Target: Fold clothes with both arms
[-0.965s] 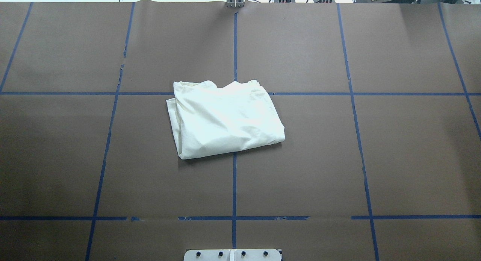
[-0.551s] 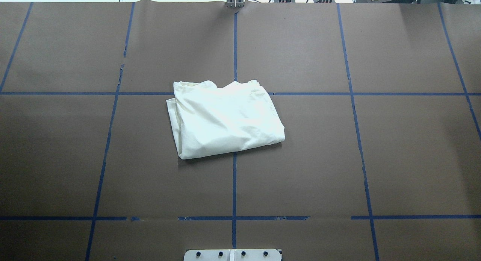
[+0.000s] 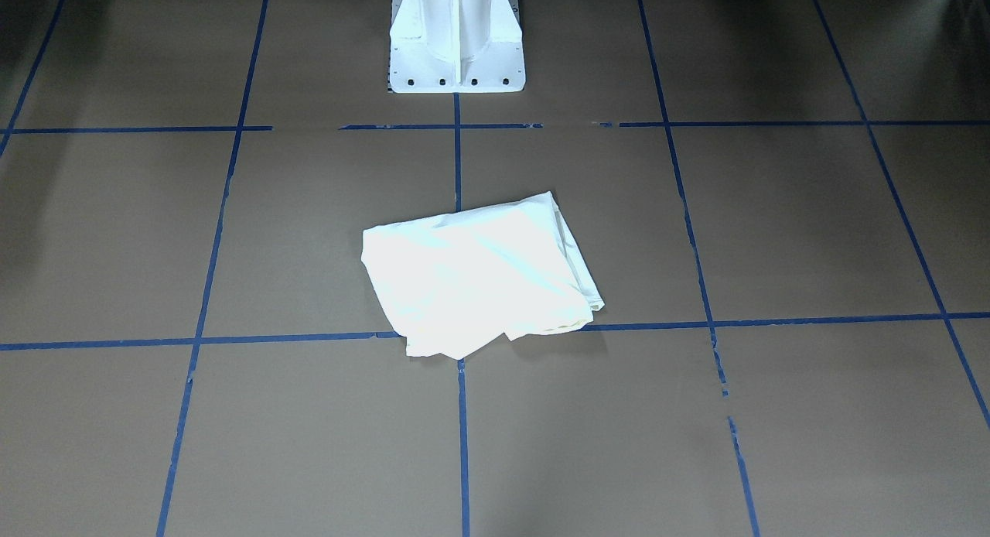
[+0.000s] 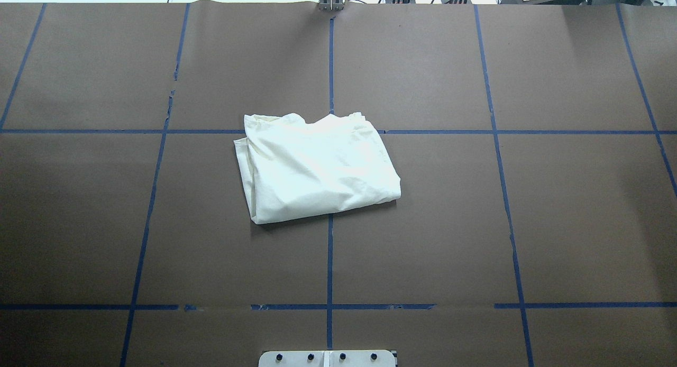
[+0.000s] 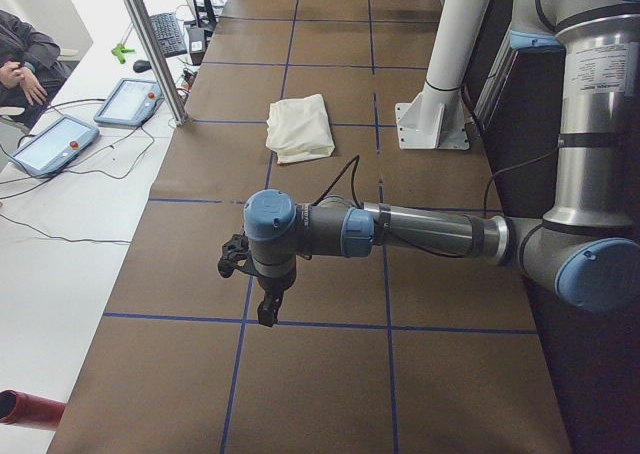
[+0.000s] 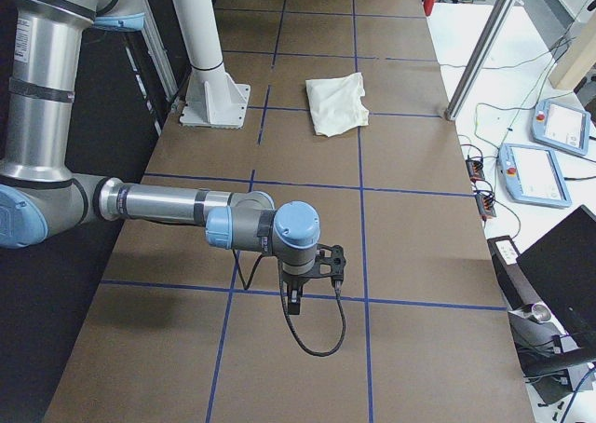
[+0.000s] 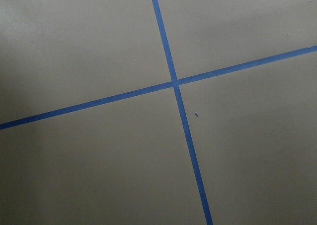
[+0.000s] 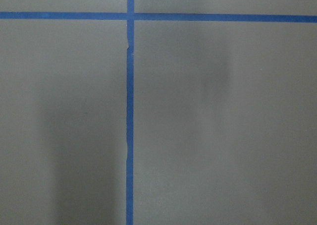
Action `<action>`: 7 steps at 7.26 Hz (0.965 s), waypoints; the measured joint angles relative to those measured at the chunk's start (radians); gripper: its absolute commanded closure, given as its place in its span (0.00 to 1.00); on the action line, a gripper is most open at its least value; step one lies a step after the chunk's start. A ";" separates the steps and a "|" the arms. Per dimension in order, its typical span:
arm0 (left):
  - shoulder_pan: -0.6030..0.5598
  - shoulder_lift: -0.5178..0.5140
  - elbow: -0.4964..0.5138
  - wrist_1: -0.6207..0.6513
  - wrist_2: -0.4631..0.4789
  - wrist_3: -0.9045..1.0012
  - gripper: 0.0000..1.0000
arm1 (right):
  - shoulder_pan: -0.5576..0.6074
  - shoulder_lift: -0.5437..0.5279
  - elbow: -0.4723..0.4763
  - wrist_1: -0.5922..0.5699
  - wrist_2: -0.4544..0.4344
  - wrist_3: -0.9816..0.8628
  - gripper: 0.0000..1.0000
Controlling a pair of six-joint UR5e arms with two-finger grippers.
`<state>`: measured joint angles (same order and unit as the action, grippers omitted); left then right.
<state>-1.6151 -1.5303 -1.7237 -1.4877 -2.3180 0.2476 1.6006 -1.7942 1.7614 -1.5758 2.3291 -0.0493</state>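
well apart from the folded shirt [image 4: 317, 168] stands the white pedestal [image 3: 456, 49].

Blue tape lines [image 4: 329, 261] grid the brown paper-covered table [image 4: 423, 240]; a white bench [image 5: 80, 224] at upper left holds two grey tablets [image 5: 127, 101].

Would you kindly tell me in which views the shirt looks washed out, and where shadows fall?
Front-facing view: the shirt is blown out, folds barely readable; overhead view: bright, but creases show; right wrist view: soft broad shadows darken the table.
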 measured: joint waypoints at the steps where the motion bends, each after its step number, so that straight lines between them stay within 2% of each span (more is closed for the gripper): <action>1: 0.002 0.000 0.005 0.000 0.001 0.000 0.00 | -0.002 -0.002 -0.001 0.001 0.007 -0.001 0.00; 7: 0.003 0.004 0.009 0.001 0.007 -0.005 0.00 | -0.004 -0.003 0.009 0.003 0.014 0.000 0.00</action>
<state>-1.6122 -1.5266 -1.7143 -1.4870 -2.3111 0.2426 1.5969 -1.7971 1.7708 -1.5729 2.3431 -0.0491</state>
